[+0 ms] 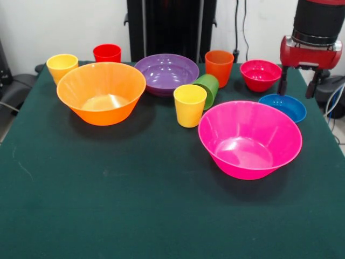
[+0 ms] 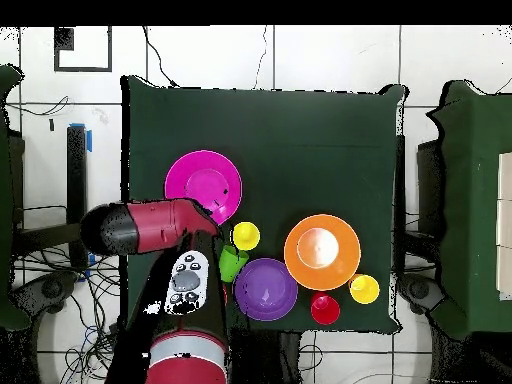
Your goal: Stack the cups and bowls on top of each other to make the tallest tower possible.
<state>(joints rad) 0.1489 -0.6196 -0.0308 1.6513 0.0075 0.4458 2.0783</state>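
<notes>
My gripper point(image 1: 296, 83) hangs open at the right side, fingers spread with nothing between them, just above the far rim of the small blue bowl point(image 1: 282, 107). The small crimson bowl point(image 1: 260, 74) sits to its left, then the orange cup point(image 1: 219, 67). The big pink bowl point(image 1: 249, 138) point(image 2: 203, 187) is nearest the front. A yellow cup point(image 1: 190, 105) point(image 2: 245, 236) stands mid-table with the green cup point(image 1: 207, 89) point(image 2: 232, 263) tipped behind it. Further left are the purple bowl point(image 1: 166, 73) point(image 2: 265, 289), orange bowl point(image 1: 101, 91) point(image 2: 322, 251), red cup point(image 1: 107, 53) point(image 2: 324, 309) and second yellow cup point(image 1: 62, 66) point(image 2: 364, 288). Nothing is stacked.
Everything rests on a dark green table cloth point(image 1: 135, 205). In the overhead view the red arm point(image 2: 150, 228) covers the gripper, the blue and crimson bowls and the orange cup. Cables hang by the table's right edge in the front view.
</notes>
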